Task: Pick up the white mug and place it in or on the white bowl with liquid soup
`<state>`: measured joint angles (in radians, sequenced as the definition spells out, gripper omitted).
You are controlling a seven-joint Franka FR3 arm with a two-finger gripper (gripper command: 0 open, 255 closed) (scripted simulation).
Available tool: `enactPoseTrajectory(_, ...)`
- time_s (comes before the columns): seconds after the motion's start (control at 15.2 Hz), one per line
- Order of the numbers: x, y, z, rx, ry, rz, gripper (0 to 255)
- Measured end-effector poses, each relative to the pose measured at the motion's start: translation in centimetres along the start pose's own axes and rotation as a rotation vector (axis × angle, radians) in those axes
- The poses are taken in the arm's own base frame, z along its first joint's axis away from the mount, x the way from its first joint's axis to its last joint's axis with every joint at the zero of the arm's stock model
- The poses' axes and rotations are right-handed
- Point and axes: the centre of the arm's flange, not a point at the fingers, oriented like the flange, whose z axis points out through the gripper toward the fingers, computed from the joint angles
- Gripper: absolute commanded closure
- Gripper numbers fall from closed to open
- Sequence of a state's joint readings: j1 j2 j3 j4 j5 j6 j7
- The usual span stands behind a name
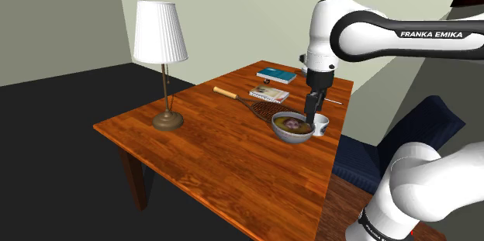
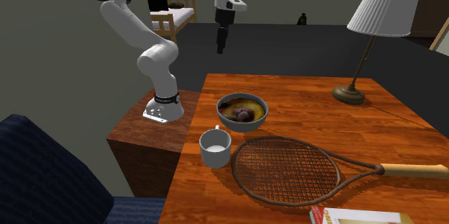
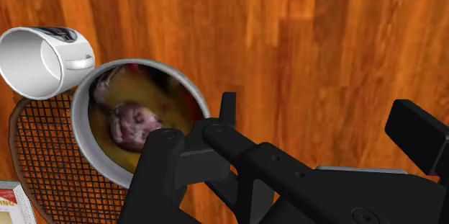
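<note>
The wooden table has reddish-brown planks and stands in a room with grey-green walls and a dark floor. On it, a white mug stands upright with its mouth up, just beside a white bowl of brownish soup with a dark lump in it. Seen from the wrist, the mug's handle points toward the bowl. A racket lies flat with its strung head next to both the mug and the bowl. 2 books lie beyond it near the far edge. A table lamp with a pleated white shade stands well apart from them. The black gripper hangs above the table, clear of the mug, with its fingers spread and nothing between them. A dark blue upholstered seat sits beside the stand, and a wooden bed stands farther back.
</note>
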<state>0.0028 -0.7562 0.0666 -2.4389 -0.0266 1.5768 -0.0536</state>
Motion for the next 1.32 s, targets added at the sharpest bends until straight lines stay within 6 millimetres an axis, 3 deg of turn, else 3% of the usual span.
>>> enactPoseTrajectory(0.07, 0.0, 0.0, 0.0, 0.000, 0.000, 0.000, 0)
enactPoseTrajectory(0.26, 0.1, 2.6, 1.1, 0.008, 0.002, -0.001, 0)
enactPoseTrajectory(1.32, 2.0, 22.5, 9.8, 0.066, 0.023, -0.017, 0)
